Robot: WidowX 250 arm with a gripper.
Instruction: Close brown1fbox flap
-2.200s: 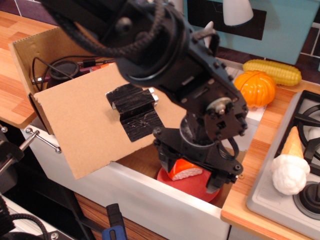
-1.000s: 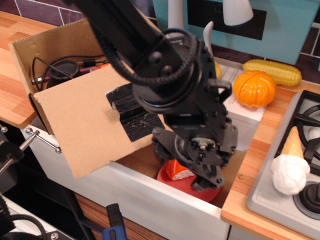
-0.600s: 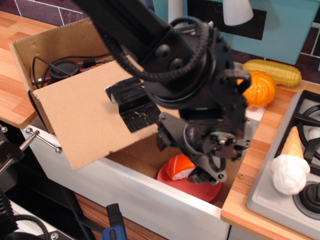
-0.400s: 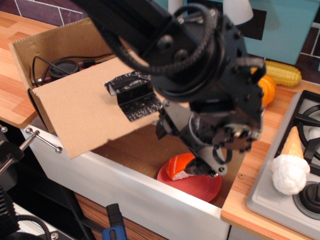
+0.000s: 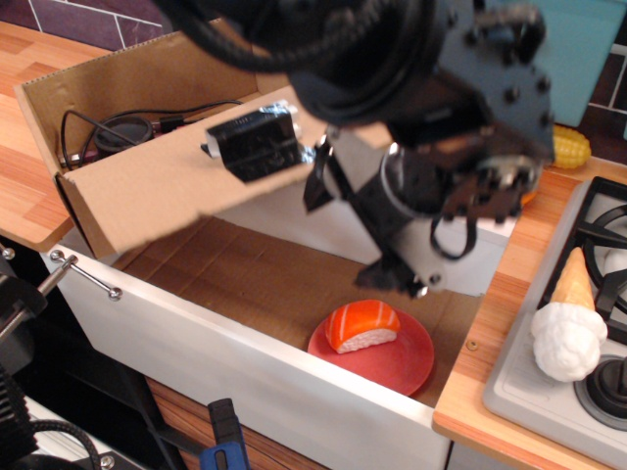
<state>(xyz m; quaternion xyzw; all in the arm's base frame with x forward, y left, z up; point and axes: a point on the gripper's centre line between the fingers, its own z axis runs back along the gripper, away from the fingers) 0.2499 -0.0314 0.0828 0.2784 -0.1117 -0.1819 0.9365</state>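
Note:
The brown1fbox (image 5: 118, 69) stands at the back left, open at the top, with black cables (image 5: 108, 132) inside. Its flap (image 5: 157, 191) is lifted to about level, plain face up, with the black ribbed patch (image 5: 257, 140) near its far edge. My arm fills the top centre and presses under the flap's right end. The gripper (image 5: 409, 279) points down and left, below the flap and above the sink. Nothing shows between its fingers, and how its jaws stand is not clear.
A salmon sushi (image 5: 361, 325) lies on a red plate (image 5: 402, 362) on a flat creased cardboard sheet (image 5: 255, 284) in the white sink (image 5: 225, 362). A toy ice cream cone (image 5: 566, 318) lies on the stove at right. Corn (image 5: 570, 145) lies behind my arm.
My arm has risen from beside the sushi plate and pushed the flap up, from hanging down over the sink to about level. The sushi and plate are uncovered now.

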